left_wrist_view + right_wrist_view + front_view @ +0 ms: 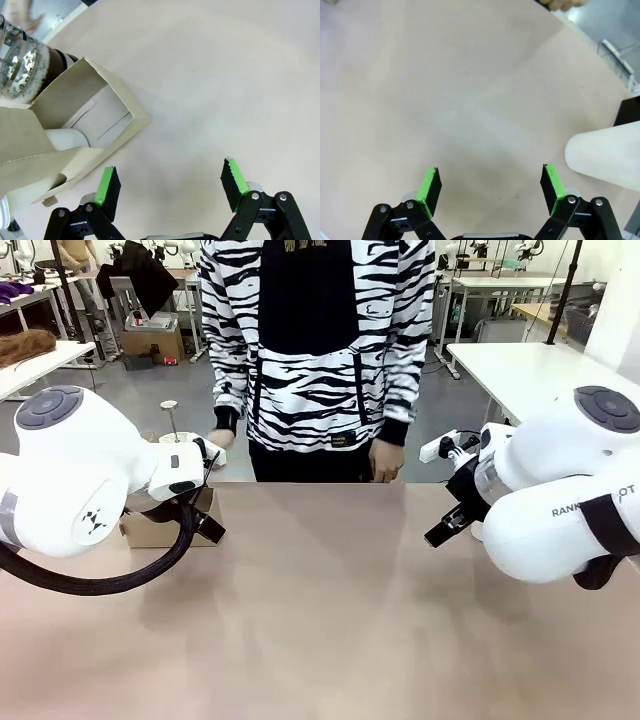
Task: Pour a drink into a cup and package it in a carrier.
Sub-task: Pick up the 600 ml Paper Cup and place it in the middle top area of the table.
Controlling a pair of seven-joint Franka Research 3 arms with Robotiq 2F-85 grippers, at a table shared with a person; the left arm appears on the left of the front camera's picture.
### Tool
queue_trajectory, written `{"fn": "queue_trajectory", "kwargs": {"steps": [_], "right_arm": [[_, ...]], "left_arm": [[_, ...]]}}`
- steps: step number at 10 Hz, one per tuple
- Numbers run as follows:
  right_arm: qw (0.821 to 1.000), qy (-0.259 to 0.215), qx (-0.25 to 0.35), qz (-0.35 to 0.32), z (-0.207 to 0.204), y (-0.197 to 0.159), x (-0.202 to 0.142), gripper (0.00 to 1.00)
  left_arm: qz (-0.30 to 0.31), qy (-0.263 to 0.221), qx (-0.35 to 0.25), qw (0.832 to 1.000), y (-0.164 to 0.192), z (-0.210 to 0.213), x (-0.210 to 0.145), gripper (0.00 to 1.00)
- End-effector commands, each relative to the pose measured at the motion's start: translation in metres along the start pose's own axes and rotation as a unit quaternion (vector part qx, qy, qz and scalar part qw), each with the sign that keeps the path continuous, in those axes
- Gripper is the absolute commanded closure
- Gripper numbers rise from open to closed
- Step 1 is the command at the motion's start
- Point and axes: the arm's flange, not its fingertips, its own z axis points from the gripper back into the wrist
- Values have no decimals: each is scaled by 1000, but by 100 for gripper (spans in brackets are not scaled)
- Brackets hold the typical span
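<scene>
Cup (607, 160) on tabletop (470, 100) just beside right claw (490, 182), whose jaws are apart w/ nothing between. Paper, so prob light & crushable: take it mid-wall, gently, not by rim; left claw (171, 182) also apart, near carrier (105, 107) & glass carafe (20, 65)

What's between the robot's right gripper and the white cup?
Nothing, just bare table between the open right gripper and the white cup, seen in the right wrist view.
</scene>
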Motion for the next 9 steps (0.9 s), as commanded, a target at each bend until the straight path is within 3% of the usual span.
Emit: {"fn": "queue_trajectory", "kwargs": {"steps": [1,3,4,7,9], "right_arm": [[1000,0,0,0,0,0,0,0],[1000,0,0,0,0,0,0,0],[1000,10,-15,-15,11,-12,19,0],[999,-15,2,-33,90,-53,60,0],[996,-62,59,-23,154,-108,49,0]], "left_arm": [[0,0,0,1000,0,0,0,0],[0,0,0,1000,0,0,0,0],[0,0,0,1000,0,0,0,0],[0,0,0,1000,0,0,0,0],[0,0,0,1000,0,0,0,0]]}}
